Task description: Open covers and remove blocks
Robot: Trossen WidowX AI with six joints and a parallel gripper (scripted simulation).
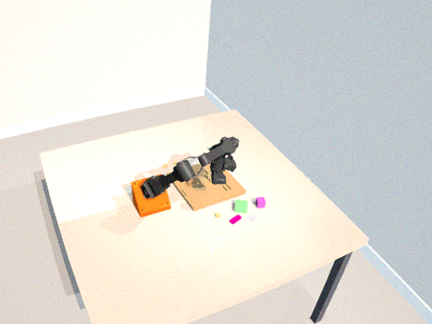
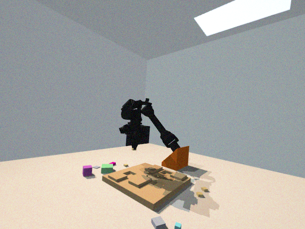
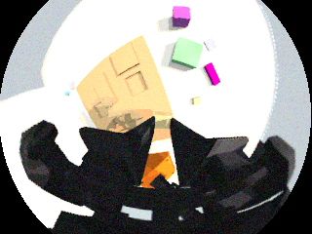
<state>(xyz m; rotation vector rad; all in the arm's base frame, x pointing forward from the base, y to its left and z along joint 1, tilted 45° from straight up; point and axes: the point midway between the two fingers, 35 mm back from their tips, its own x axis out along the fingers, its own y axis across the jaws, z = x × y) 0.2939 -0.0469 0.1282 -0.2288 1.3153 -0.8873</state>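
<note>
My gripper (image 2: 134, 148) (image 3: 163, 123) points down, raised above the wooden puzzle board (image 1: 208, 199) (image 2: 147, 196) (image 3: 146, 55), shut on a small yellow block (image 2: 134, 149) at its fingertips. Raised wooden covers (image 2: 117, 176) (image 2: 139, 182) (image 2: 179, 175) lie on the board. One square well (image 2: 129, 173) (image 3: 136, 83) is uncovered and looks empty. A second well (image 2: 166, 172) shows in the arm's shadow; its inside is unclear. Another yellow block (image 1: 217, 215) (image 2: 126, 165) (image 3: 196, 100) lies on the table beside the board; two more (image 2: 204, 189) (image 2: 199, 194) lie off another side.
A green block (image 1: 240, 205) (image 2: 106, 168) (image 3: 187, 53), purple cube (image 1: 260, 202) (image 2: 87, 170) (image 3: 181, 17), magenta bar (image 1: 235, 219) (image 3: 213, 74) and thin grey piece (image 1: 252, 217) (image 3: 210, 44) lie near the board. A grey block (image 2: 157, 222) and cyan block (image 2: 177, 225) lie opposite. The orange base (image 1: 153, 205) adjoins the board.
</note>
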